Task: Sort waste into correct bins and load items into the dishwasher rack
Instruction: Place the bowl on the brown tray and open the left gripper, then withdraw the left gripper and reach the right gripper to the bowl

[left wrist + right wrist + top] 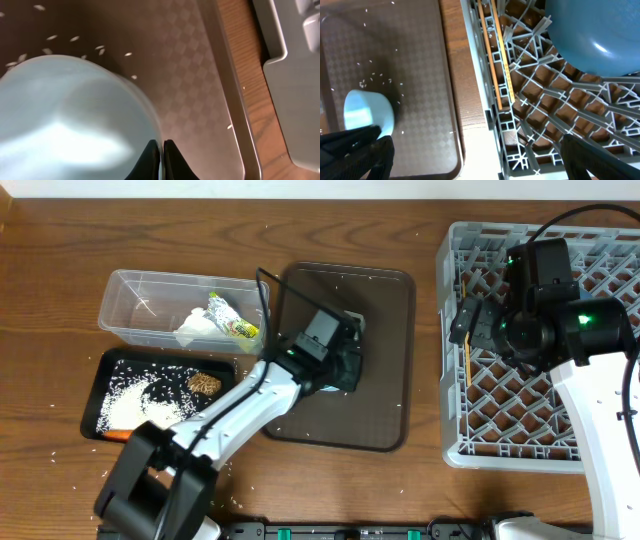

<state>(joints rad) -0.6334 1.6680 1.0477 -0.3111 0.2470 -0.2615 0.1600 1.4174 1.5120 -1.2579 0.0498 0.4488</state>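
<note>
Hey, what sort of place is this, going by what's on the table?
Probably a dish-clearing station, perhaps a mock-up. There is a large grey plastic dishwasher rack, a clear rectangular plastic tub holding a yellow-green wrapper, and a dark-brown serving tray dotted with loose white rice grains, all on a wooden table.

White shells and black joints clad the left arm (235, 408) and right arm (592, 395). Behind the left claw (161, 150) and right claw (472, 320) glow green lights (583, 318).
</note>
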